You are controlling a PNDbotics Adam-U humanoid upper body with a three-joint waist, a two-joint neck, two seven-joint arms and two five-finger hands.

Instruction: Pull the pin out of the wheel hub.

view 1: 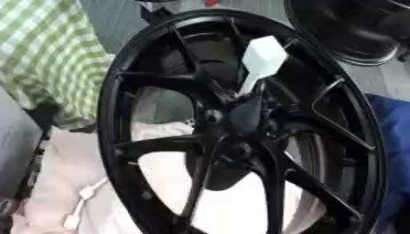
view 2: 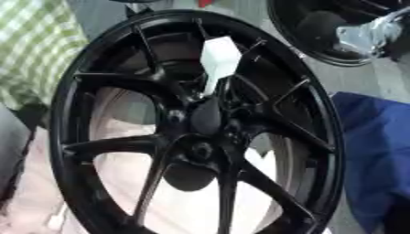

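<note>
The white pin [view 1: 260, 61] stands out of the upper edge of the black wheel hub [view 1: 232, 151], its broad head up and its narrow stem running down among the spokes. The wheel's dark centre cap sits by the stem's base; no hand is there. The pull should follow the pin's own line, without twisting sideways against the spokes

Hand [view 1: 246, 112]: none shows at the middle of the view; the black rounded part there is the wheel's centre cap
Wrist and arm: hidden
Upper right: silver piece [view 2: 364, 32], possibly an arm joint; cannot tell
</note>
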